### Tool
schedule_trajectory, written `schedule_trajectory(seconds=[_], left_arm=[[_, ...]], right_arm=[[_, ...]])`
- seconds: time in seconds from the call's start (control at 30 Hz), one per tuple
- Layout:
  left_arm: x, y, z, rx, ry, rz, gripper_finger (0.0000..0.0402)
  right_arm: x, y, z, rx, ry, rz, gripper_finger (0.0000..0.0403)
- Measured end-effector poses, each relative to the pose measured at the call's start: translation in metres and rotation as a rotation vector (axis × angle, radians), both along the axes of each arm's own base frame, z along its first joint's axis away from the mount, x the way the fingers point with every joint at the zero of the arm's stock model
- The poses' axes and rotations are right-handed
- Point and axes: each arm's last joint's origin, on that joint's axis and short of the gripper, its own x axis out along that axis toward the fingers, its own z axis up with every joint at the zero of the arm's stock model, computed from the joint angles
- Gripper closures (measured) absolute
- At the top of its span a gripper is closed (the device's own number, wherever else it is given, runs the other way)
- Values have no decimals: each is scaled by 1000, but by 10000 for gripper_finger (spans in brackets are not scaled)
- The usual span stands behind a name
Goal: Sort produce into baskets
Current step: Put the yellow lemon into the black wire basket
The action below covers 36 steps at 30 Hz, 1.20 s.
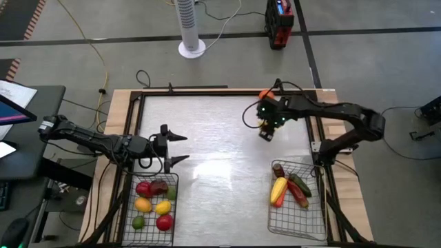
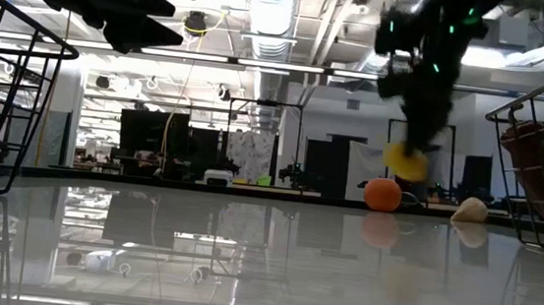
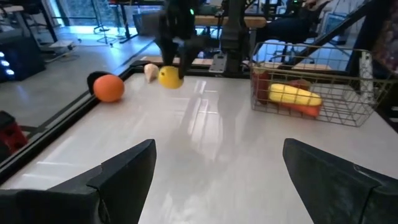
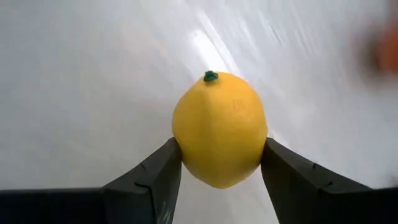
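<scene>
Right hand [image 4: 219, 163] grips lemon [image 4: 219, 129] near bench's far-right corner; fruit basket [image 1: 153, 227] sits near-left, by wide-open left hand [image 1: 180, 148].

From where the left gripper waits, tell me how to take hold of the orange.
Probably grip the orange across its widest middle, coming from above. It is round and sits free on the table near the far edge, with garlic beside it. The left gripper is open.
</scene>
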Motion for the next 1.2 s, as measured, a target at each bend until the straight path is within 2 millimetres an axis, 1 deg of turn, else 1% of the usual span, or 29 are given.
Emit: schedule_trajectory(seconds=[0.13, 0.23, 0.3, 0.4, 0.47, 0.53, 0.63, 0.77, 0.87, 1.0, 1.07, 1.2], left_arm=[[0, -1, 0, -13, -1, -21, 60], [0, 0, 0, -11, -5, -8, 60], [0, 1, 4, -15, -16, 20, 60], [-2, 1, 17, -19, -63, 21, 60], [-4, 1, 25, -18, -95, 19, 60], [-7, 2, 30, -21, -121, 29, 60], [-10, 5, 38, -18, -190, 122, 60], [-13, 9, 54, 16, -323, 209, 60], [-14, 9, 62, 48, -397, 168, 60], [-13, 6, 63, 65, -410, 93, 60], [-13, 6, 63, 77, -410, 67, 60], [-13, 4, 63, 91, -409, 25, 60]], right_arm=[[24, 20, 22, -17, -285, 106, 175], [49, 40, 33, -19, -508, 161, 175], [69, 59, 34, -6, -637, 241, 175], [98, 93, 31, -8, -805, 377, 175], [113, 113, 27, -14, -902, 449, 175], [126, 127, 28, -12, -976, 487, 175], [147, 142, 26, -1, -1000, 517, 175], [181, 159, 22, 6, -1031, 554, 175], [205, 173, 20, 24, -1048, 629, 175], [234, 190, 16, 50, -1079, 717, 175], [246, 195, 14, 50, -1084, 755, 175], [266, 199, 6, 32, -1074, 798, 175]])
